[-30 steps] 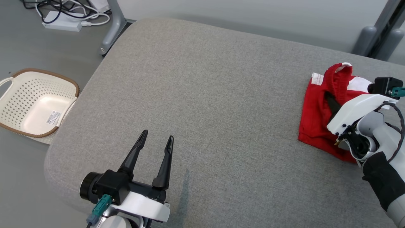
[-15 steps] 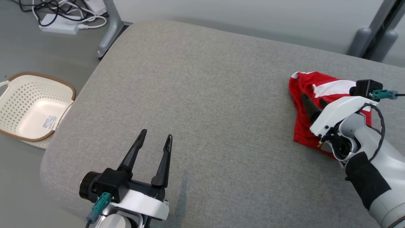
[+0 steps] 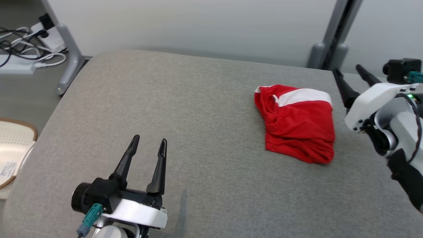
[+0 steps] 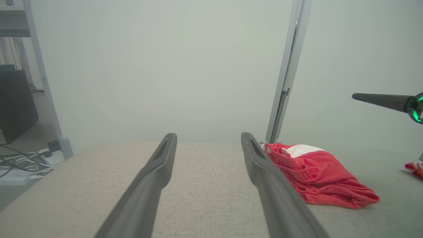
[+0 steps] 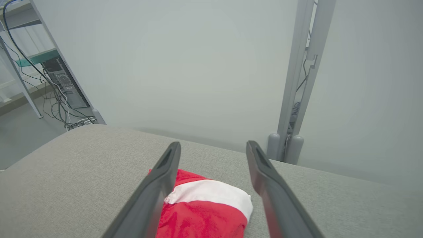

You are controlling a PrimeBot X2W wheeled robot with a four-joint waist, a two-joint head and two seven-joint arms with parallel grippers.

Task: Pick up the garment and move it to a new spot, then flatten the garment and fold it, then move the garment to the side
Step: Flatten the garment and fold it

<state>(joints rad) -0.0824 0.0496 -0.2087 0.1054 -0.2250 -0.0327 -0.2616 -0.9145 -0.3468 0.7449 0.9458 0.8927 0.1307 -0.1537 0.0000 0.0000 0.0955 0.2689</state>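
A red garment with a white band lies bunched on the grey cushioned surface, right of centre. It also appears in the left wrist view as the garment and in the right wrist view as the garment. My right gripper is raised to the right of it, open and holding nothing, fingers apart from the cloth. My left gripper stands open at the lower left, far from the garment, with nothing between its fingers.
A white perforated basket with a brown rim sits on the floor at the left edge. Cables and a power strip lie on the floor at the back left. A grey post stands behind the surface.
My right gripper has let go of the garment and risen away to the right. The garment now lies free on the surface. The head camera has shifted, so the whole scene sits further left.
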